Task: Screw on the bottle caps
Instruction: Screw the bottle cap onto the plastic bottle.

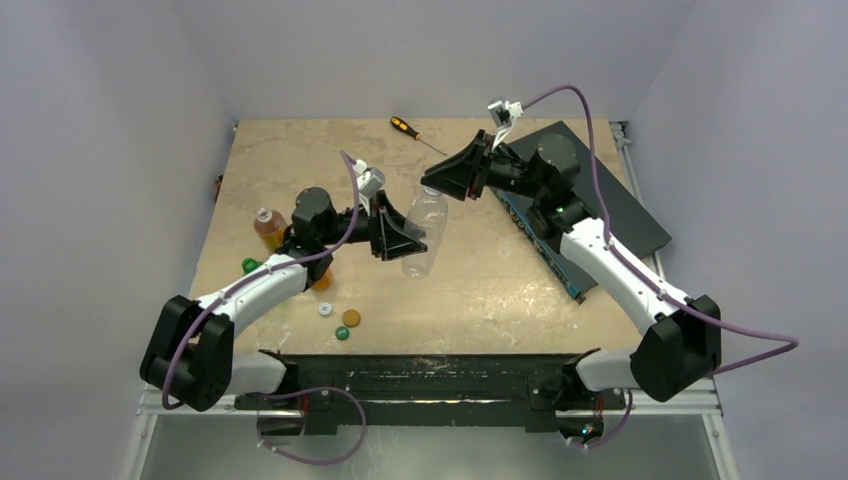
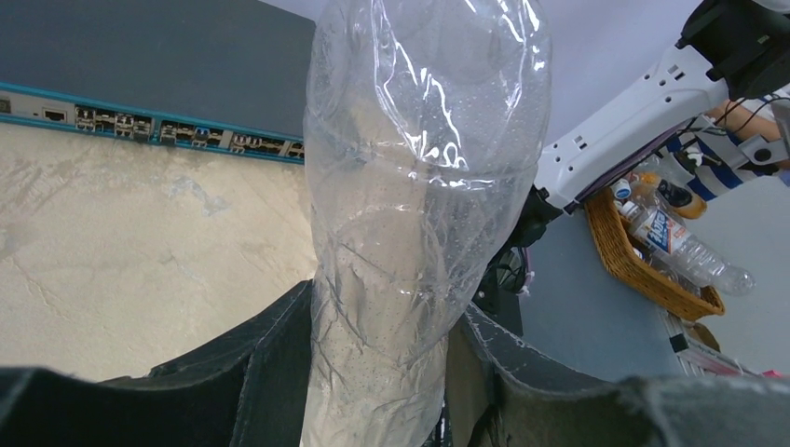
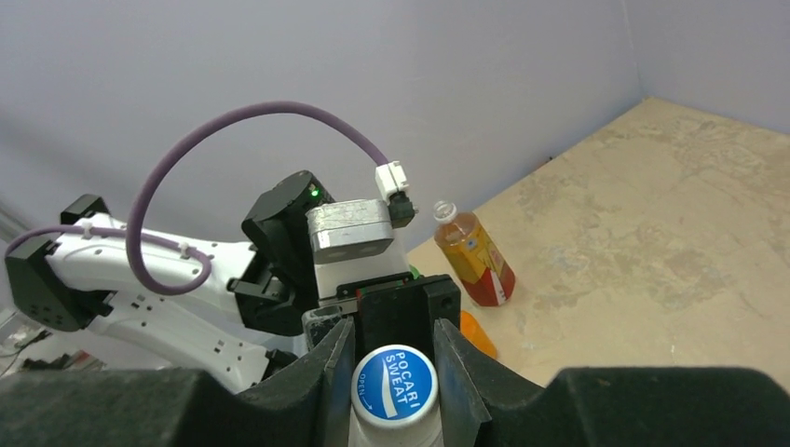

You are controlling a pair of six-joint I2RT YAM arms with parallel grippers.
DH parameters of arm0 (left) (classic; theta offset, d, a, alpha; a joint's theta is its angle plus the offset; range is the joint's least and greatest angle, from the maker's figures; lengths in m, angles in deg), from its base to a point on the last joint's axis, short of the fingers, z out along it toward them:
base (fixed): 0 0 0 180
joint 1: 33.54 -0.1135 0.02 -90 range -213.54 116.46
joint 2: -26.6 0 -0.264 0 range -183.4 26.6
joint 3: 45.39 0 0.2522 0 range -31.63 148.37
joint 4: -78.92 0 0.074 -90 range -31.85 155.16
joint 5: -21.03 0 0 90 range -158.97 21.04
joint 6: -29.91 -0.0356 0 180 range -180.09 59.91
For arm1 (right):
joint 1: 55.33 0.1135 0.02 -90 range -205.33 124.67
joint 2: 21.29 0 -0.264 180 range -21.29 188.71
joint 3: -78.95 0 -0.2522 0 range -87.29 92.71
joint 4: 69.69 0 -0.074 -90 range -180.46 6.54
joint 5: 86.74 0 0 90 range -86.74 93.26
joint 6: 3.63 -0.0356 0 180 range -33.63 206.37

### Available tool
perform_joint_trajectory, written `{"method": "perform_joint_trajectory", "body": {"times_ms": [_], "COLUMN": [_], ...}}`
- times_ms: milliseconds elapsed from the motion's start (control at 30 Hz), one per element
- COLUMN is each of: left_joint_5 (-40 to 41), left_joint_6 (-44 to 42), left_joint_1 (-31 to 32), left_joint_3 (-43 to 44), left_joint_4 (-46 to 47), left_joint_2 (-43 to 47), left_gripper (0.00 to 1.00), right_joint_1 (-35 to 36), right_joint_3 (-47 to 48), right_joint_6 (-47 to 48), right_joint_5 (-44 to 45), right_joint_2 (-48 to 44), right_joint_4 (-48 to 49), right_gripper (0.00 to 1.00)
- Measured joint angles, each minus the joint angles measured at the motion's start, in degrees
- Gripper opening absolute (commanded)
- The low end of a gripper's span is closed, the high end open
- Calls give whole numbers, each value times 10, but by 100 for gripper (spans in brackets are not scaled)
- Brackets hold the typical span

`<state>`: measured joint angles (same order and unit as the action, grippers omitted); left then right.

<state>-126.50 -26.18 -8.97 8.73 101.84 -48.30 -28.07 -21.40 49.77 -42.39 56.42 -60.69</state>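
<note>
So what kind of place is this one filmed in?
Probably a robotics lab test cell: a mottled tabletop boxed in by plain lavender walls, a network switch at one side, and a wicker basket of drink bottles beyond.

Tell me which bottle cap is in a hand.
The blue round plastic cap marked Pocari Sweat, gripped by the right hand; the white cap, orange cap and green cap lie loose on the table.
</note>
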Motion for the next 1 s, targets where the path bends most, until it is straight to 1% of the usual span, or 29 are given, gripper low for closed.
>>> {"method": "perform_joint_trajectory", "body": {"times_ms": [67, 133, 200, 267, 367, 467, 600, 667, 700, 767, 800, 867, 933, 967, 1000], "left_joint_5": [5, 24, 56, 105, 193, 318, 471, 538, 570, 618, 642, 660, 669, 667, 660], "left_joint_6": [-1, -12, -37, -65, -100, -128, -146, -156, -161, -172, -178, -189, -201, -205, -210], "left_joint_1": [0, 1, 5, 15, 37, 74, 121, 143, 154, 170, 178, 184, 185, 182, 178], "left_joint_3": [0, 1, 6, 14, 24, 31, 34, 34, 35, 41, 45, 51, 56, 59, 62], "left_joint_4": [-12, -36, -72, -108, -153, -188, -221, -236, -243, -255, -260, -266, -270, -270, -270], "left_joint_2": [0, 0, 3, 9, 20, 29, 28, 24, 21, 12, 5, -1, -2, -2, -2], "left_gripper": [0, 0, 0, 0, 0, 0, 0, 0, 0, 0, 0, 0, 0, 0, 0], "right_joint_1": [1, 5, 13, 19, 40, 72, 104, 115, 119, 122, 123, 121, 114, 107, 100], "right_joint_3": [3, 16, 32, 45, 78, 124, 159, 165, 167, 167, 167, 167, 167, 166, 162], "right_joint_6": [11, 32, 49, 58, 62, 56, 33, 18, 10, -1, -8, -13, -17, -17, -15], "right_joint_5": [14, 45, 93, 141, 241, 356, 482, 524, 539, 561, 568, 571, 559, 544, 525], "right_joint_2": [-1, -1, -1, -1, 8, 35, 72, 87, 94, 101, 102, 103, 101, 98, 94], "right_joint_4": [-23, -74, -132, -173, -239, -300, -349, -361, -367, -374, -378, -382, -388, -390, -386], "right_gripper": [6, 3, 1, 0, 0, 0, 0, 0, 7, 24, 37, 64, 94, 98, 99]}}
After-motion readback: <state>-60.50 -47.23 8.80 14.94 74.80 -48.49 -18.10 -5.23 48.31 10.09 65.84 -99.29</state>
